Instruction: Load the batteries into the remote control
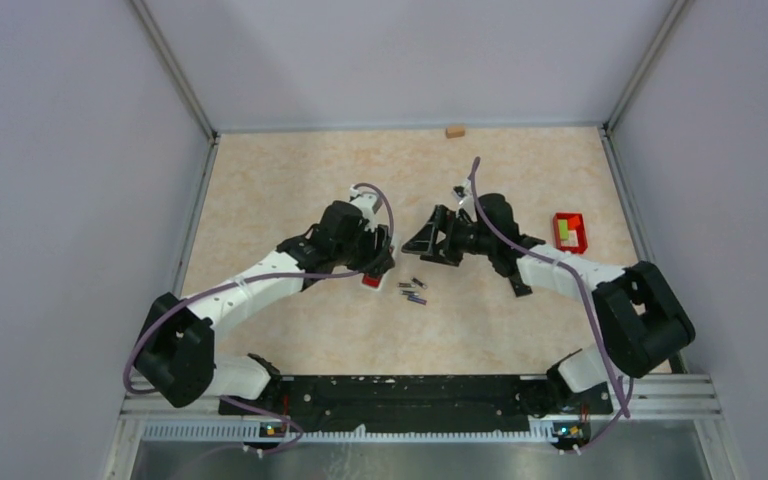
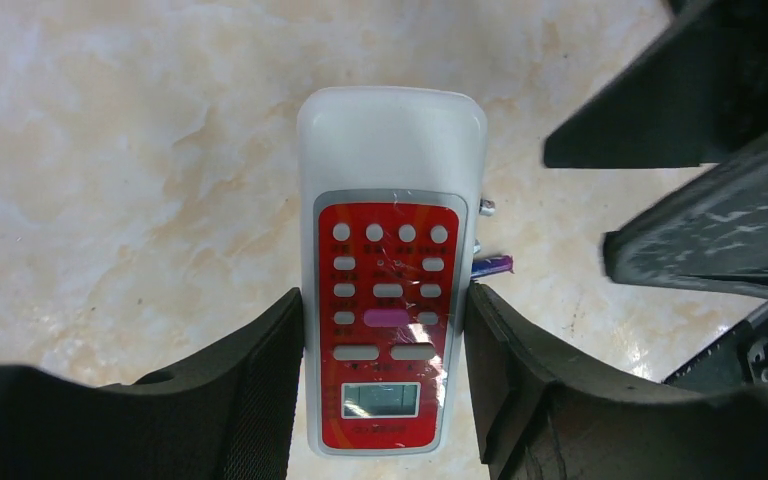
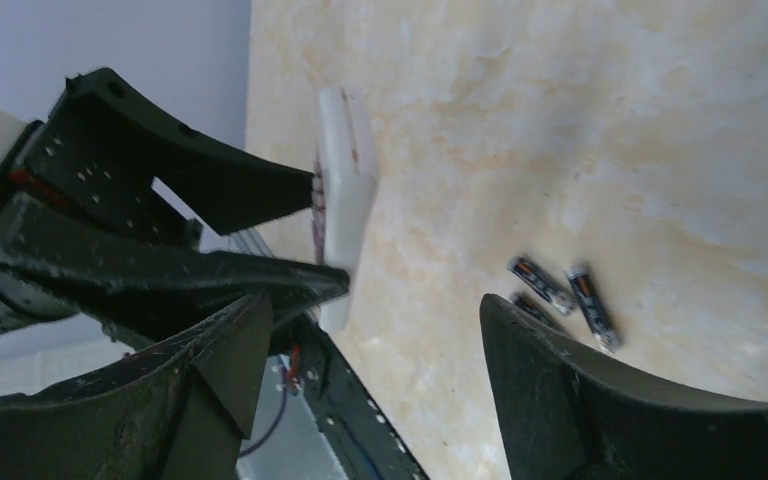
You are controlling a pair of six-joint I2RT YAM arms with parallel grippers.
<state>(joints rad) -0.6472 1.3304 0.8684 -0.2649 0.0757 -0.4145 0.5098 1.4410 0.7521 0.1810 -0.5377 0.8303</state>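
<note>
Beige marbled table (image 1: 290, 180): the left claw (image 2: 385, 300) is clenching the red-faced remote (image 2: 390, 150) by its long edges, the right claw (image 3: 375, 310) is hanging open just beside it. Batteries (image 3: 560, 290) are lying loose near the remote; presenting its back steadily looks essential.

Both arms reached forward, angled inward toward each other. The left gripper (image 2: 385, 300) clamped the remote control (image 2: 390, 150) by its long sides. The right gripper (image 3: 375, 310) hovered close by, jaws spread wide.
</note>
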